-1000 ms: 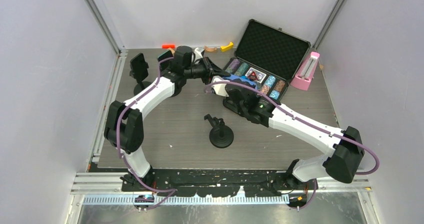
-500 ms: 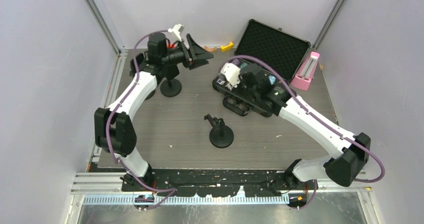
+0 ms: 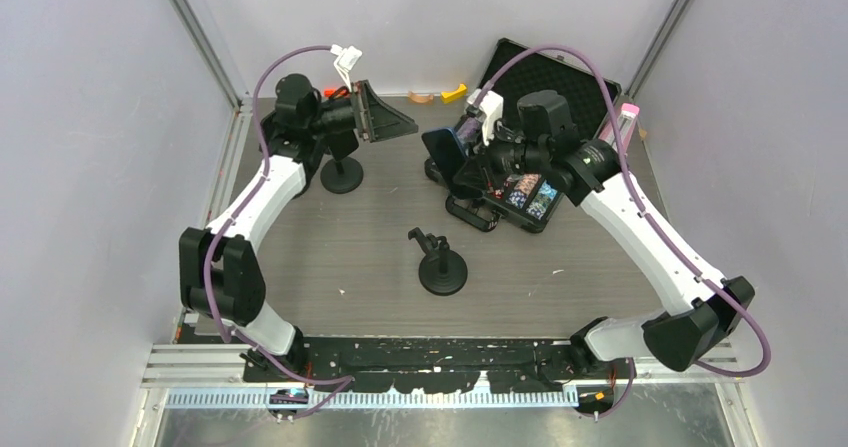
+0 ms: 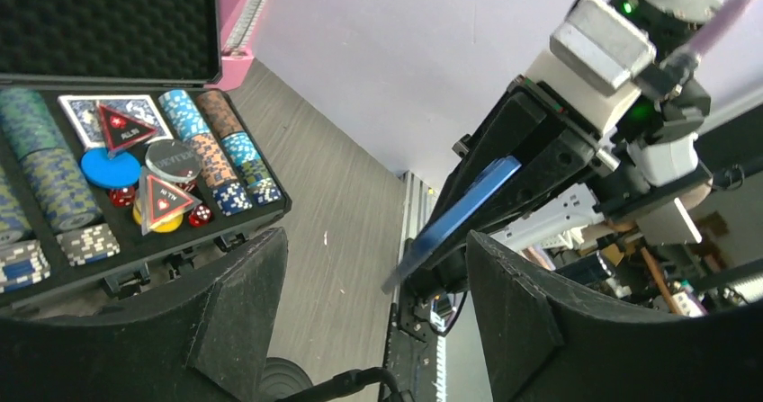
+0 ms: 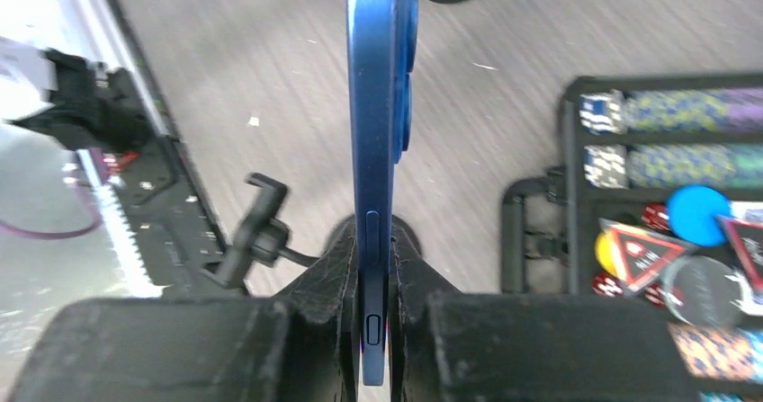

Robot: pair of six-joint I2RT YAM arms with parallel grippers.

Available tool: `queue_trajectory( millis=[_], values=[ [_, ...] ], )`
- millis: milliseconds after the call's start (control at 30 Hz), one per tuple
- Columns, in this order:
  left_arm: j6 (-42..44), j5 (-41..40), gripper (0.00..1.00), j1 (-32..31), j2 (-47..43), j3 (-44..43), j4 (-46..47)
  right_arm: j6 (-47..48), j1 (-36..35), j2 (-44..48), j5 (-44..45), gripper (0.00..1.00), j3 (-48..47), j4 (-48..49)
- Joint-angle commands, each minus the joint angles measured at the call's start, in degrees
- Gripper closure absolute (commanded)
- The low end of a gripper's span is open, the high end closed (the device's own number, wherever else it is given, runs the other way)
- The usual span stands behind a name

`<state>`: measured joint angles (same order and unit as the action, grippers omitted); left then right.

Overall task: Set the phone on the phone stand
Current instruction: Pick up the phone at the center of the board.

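The blue phone (image 3: pixel 442 153) (image 5: pixel 378 123) stands on edge in the air, with my right gripper (image 3: pixel 468 162) (image 5: pixel 375 285) shut on its lower end. It hangs above the front of the poker chip case. In the left wrist view the phone (image 4: pixel 468 206) shows slanted in the right gripper's jaws. A black phone stand (image 3: pixel 441 267) (image 5: pixel 256 227) with a round base stands on the table in the middle, below and nearer than the phone. My left gripper (image 3: pixel 392 117) (image 4: pixel 378 321) is raised at the back left, open and holding nothing.
The open black poker chip case (image 3: pixel 535 92) (image 4: pixel 135 177) (image 5: pixel 666 150) lies at the back right, with a pink object (image 3: pixel 628 115) beside it. Another black stand (image 3: pixel 342 174) sits under the left arm. Small coloured blocks (image 3: pixel 455 92) lie by the back wall.
My left gripper has opened, let go of the phone and pulled back to the left. My right gripper has risen toward the back right, keeping the phone.
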<state>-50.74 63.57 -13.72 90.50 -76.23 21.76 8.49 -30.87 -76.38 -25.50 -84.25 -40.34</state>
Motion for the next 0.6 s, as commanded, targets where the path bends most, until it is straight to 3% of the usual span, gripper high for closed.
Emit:
queue_trajectory(
  millis=[0, 200, 300, 567],
  values=[
    [-2.2, 3.8, 0.25, -2.2, -2.6, 2.9, 13.5, -9.0, 0.9, -1.0, -13.4, 1.0, -4.1, 6.2],
    [-11.5, 3.7, 0.26, -5.3, -2.4, 7.6, 30.6, -15.0, 1.9, -2.0, -18.0, 1.0, -1.8, 11.5],
    [-11.5, 3.5, 0.26, -6.9, -2.8, 8.2, 31.4, -17.1, 2.3, -2.4, -20.1, 1.0, -1.2, 13.7],
    [-11.7, 2.1, 0.5, -9.0, -3.3, 9.2, 32.3, -21.7, 3.5, -2.5, -24.5, 1.0, 2.8, 19.8]
  ],
)
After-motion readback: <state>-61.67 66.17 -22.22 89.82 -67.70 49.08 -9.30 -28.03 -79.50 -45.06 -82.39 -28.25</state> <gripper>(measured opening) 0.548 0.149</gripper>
